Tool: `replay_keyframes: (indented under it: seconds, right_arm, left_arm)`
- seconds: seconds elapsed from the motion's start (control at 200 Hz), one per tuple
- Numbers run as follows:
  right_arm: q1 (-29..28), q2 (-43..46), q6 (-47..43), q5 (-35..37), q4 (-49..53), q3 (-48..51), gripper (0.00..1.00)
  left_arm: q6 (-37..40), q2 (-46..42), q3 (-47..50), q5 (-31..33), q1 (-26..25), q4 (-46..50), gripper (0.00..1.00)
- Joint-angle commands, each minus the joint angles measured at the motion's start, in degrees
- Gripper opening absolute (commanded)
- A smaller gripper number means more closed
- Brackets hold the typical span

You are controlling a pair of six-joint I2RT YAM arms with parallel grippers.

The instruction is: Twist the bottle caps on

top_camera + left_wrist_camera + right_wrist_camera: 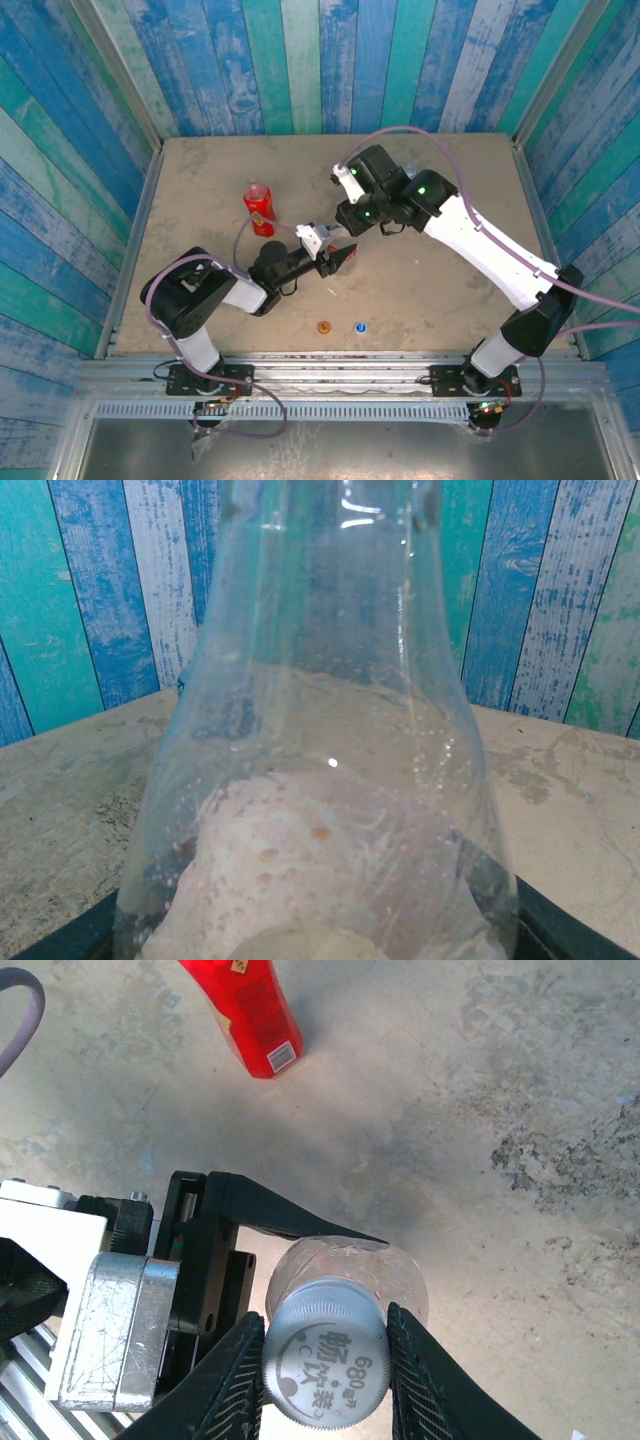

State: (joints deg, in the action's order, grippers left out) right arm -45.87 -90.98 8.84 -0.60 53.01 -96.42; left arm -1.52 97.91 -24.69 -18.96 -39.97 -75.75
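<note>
Right gripper (pixel 322 1332) is clamped on the white cap (pixel 325 1368), one finger on each side, placed to turn it. Cap sits on the neck of the clear bottle (pixel 352 1265), directly between the fingers. Left gripper (pixel 336 258) grasps that bottle's body, judged to brace it against the twist. Thread engagement cannot be confirmed. Red bottle (pixel 258 206) stands well apart. Orange cap (pixel 323 327) and blue cap (pixel 360 326) lie loose on the table (pixel 450 180), near its front edge.
</note>
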Motion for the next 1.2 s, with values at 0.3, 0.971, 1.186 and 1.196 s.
replay_keyframes:
  seconds: [0.3, 0.971, 1.186, 1.196]
  right_arm:
    - [-1.3, -6.2, -2.9, 1.4, 11.0, -5.9, 0.28]
    - [-1.8, -17.7, 0.6, 1.0, 28.1, -21.7, 0.23]
    - [-2.7, -18.5, 0.2, 2.2, 29.3, -22.7, 0.26]
    - [-2.8, -18.5, 0.2, 2.3, 29.1, -22.6, 0.26]
  left_arm:
    - [-0.7, -2.4, 0.3, -1.8, -0.3, 6.7, 0.63]
    - [0.2, -1.8, 0.1, -2.4, -0.3, 6.6, 0.63]
    - [0.4, -1.9, 0.3, -2.3, -0.3, 6.7, 0.63]
    - [0.4, -2.0, 0.3, -2.3, -0.3, 6.7, 0.63]
